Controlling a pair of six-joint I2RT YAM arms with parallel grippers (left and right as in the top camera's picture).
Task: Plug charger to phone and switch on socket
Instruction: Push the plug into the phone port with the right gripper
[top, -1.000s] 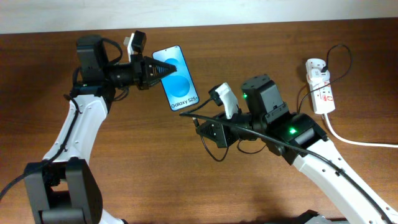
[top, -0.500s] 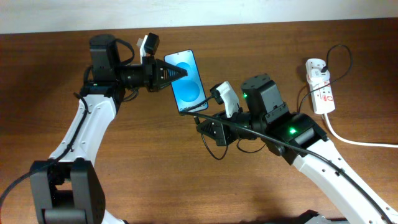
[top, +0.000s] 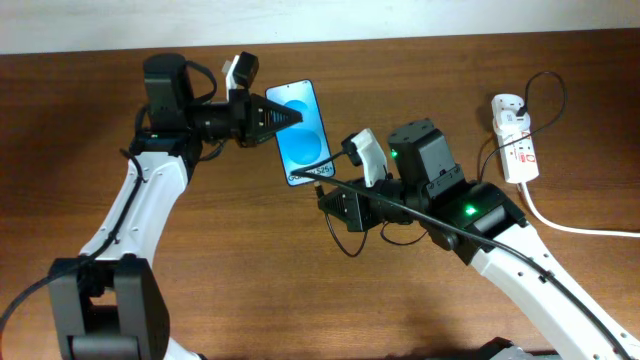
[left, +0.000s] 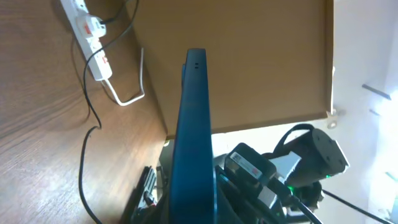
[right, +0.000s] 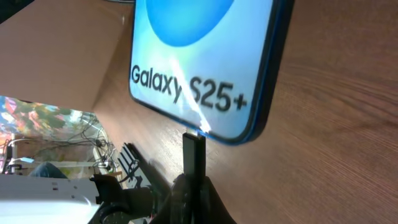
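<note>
Above brown wood table (top: 250, 280), pale wall (top: 100, 25) behind — left gripper (top: 290, 117) tight on phone (top: 305, 140), right gripper (top: 322, 197) on charger (right: 193, 148).

Glossy glass phone (top: 311, 150), grained wood table (top: 250, 265), white plastic socket (top: 519, 150)

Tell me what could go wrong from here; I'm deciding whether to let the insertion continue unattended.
1. The plug tip meets the phone at its bottom edge, but the port isn't visible; pushing off-line could scrape the frame or bend the tip.
2. The left gripper holds the phone by one long edge only, so the right gripper's push might twist it loose.
3. The cable lies across the right arm and may snag reaching for the socket.
</note>
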